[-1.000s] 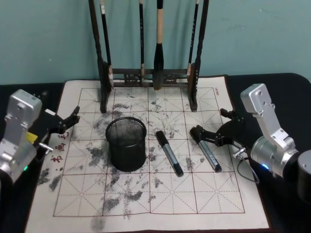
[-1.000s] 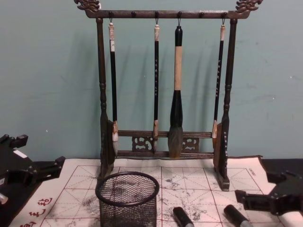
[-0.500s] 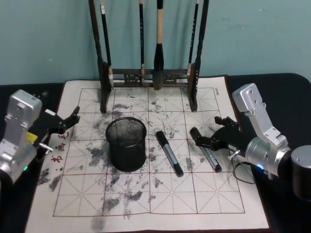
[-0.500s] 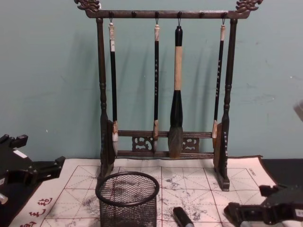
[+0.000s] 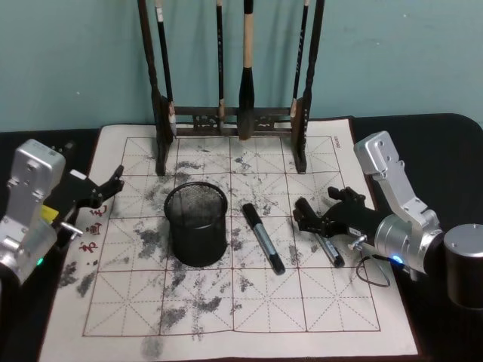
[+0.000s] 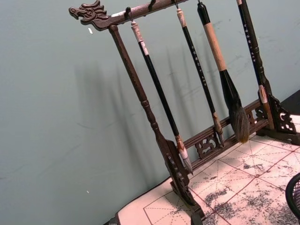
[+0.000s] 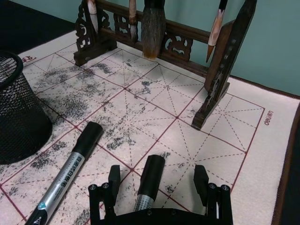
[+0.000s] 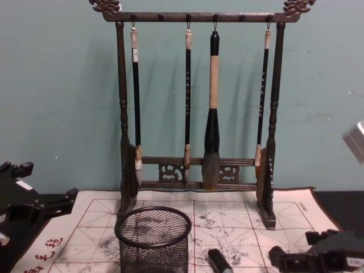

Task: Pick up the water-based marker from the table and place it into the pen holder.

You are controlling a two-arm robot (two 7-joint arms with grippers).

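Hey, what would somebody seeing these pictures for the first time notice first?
The tall wooden brush rack with four hanging brushes dominates the back of the ink-stained mat. In front, the right gripper has open fingers straddling the right-hand marker, with a second marker between it and the black mesh pen holder. The left gripper sits idle at the mat's left edge.
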